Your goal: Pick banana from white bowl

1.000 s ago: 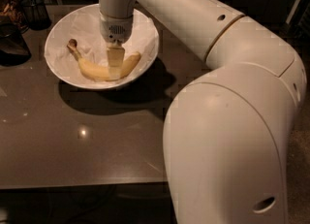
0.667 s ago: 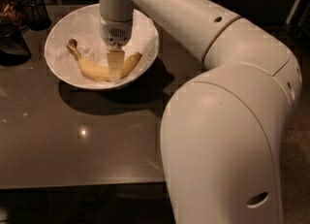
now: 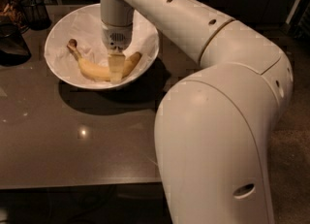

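The pale-yellow banana (image 3: 94, 70) lies curved in the lower part of the white bowl (image 3: 145, 36), its dark stem tip pointing up-left. The bowl is wide, paper-lined, and stands on the dark table at the upper left. My gripper (image 3: 116, 70) reaches straight down from the white arm into the bowl. It sits on the banana's middle and hides that part of it.
A dark wire-mesh cup (image 3: 35, 9) and a dark object (image 3: 12, 43) stand at the table's far left, beside the bowl. The glossy dark table (image 3: 72, 136) runs to a front edge below. My arm's large white body (image 3: 218, 145) fills the right half.
My gripper has sunk slightly lower onto the banana's middle. The banana and the bowl have not moved.
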Controlling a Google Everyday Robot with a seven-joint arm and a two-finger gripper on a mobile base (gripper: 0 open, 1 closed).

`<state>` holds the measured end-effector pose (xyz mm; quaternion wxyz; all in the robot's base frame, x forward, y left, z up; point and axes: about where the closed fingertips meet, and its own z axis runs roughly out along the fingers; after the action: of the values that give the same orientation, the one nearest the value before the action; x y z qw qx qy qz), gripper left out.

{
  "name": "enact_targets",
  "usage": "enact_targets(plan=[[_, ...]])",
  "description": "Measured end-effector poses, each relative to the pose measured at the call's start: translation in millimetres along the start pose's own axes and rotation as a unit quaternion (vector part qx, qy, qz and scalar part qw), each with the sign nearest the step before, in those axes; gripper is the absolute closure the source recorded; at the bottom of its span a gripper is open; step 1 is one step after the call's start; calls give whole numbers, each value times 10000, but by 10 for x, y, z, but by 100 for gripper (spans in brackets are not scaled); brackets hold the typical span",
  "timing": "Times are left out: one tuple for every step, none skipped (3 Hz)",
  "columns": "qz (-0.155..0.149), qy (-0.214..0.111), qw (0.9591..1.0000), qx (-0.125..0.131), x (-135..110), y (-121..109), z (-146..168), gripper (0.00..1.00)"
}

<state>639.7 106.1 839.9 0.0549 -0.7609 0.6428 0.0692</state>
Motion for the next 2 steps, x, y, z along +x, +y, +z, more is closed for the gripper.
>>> enact_targets(plan=[[0, 0, 10000, 0, 1, 0, 1, 63], [0, 0, 10000, 0, 1, 0, 1, 86]])
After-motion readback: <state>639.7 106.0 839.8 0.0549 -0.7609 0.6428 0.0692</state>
